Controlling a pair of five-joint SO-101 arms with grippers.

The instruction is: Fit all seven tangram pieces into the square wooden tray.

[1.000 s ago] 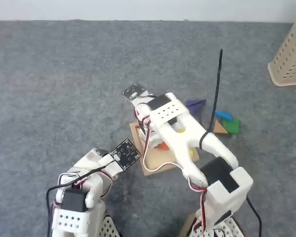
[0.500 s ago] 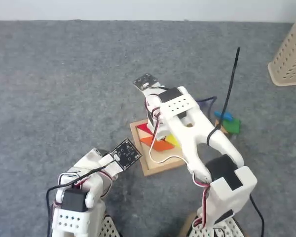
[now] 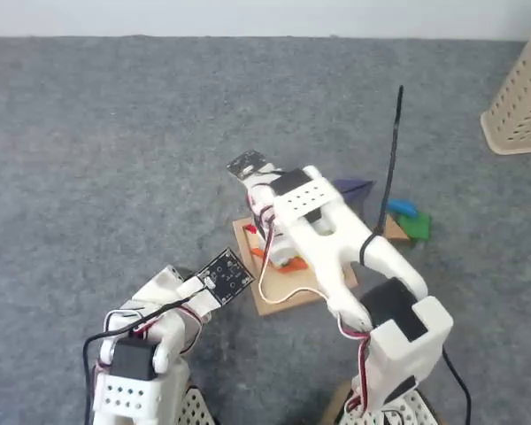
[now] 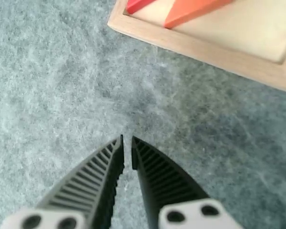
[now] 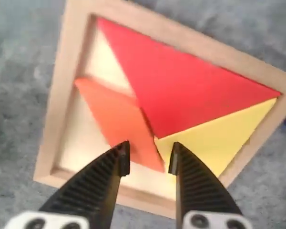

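Tray sits on grey carpet, its wooden rim framing a red triangle, an orange piece and a yellow piece. Bare tray floor shows along the rim beside the orange piece. Right gripper hangs over the orange piece's tip, fingers parted, gripping nothing. Left gripper is at the tray's 8 o'clock over carpet, fingers closed to a slit. Purple piece, blue piece and green piece lie at the tray's 2 o'clock, with open carpet from 9 to 12.

High view overlooks the table; both close wrist views share the tray.
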